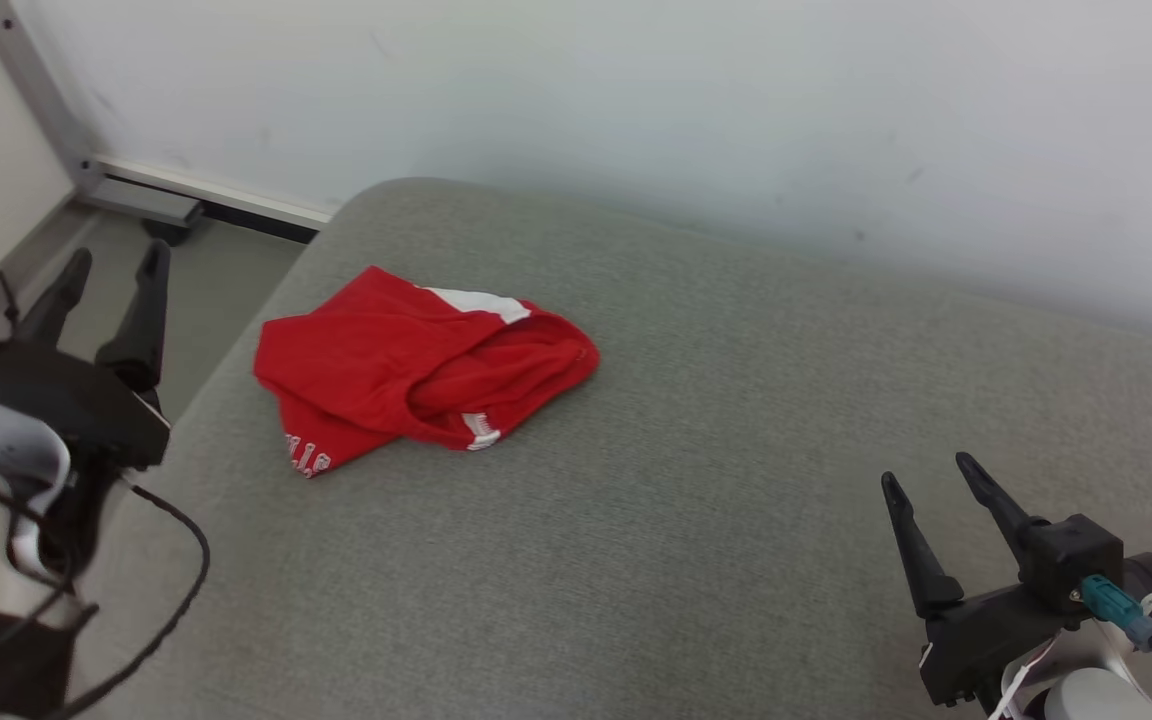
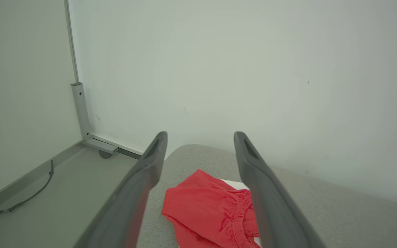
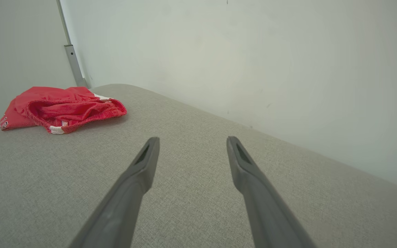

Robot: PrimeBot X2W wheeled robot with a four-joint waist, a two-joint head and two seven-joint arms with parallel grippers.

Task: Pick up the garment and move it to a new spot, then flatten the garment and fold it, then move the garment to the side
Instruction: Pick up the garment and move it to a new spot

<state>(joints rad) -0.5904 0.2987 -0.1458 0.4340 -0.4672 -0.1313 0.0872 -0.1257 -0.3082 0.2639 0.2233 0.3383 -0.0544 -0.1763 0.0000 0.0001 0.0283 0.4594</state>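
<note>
Holds the left gripper [image 1: 118, 252] and right gripper [image 1: 926, 470] empty with fingers spread apart (likely readied for the first pick), flanking the crumpled red garment [image 1: 416, 370] lying untouched near the left rear corner of the grey cushion [image 1: 736, 450], closer to the left gripper

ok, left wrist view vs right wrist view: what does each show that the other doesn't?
Left wrist: grey floor with a thin dark cable, beyond the open left gripper. Right wrist: open right gripper over bare grey upholstered cushion; white lettering at the edge of the crumpled red fabric garment. Both: that garment, the cushion, pale wall, grey metal post.
</note>
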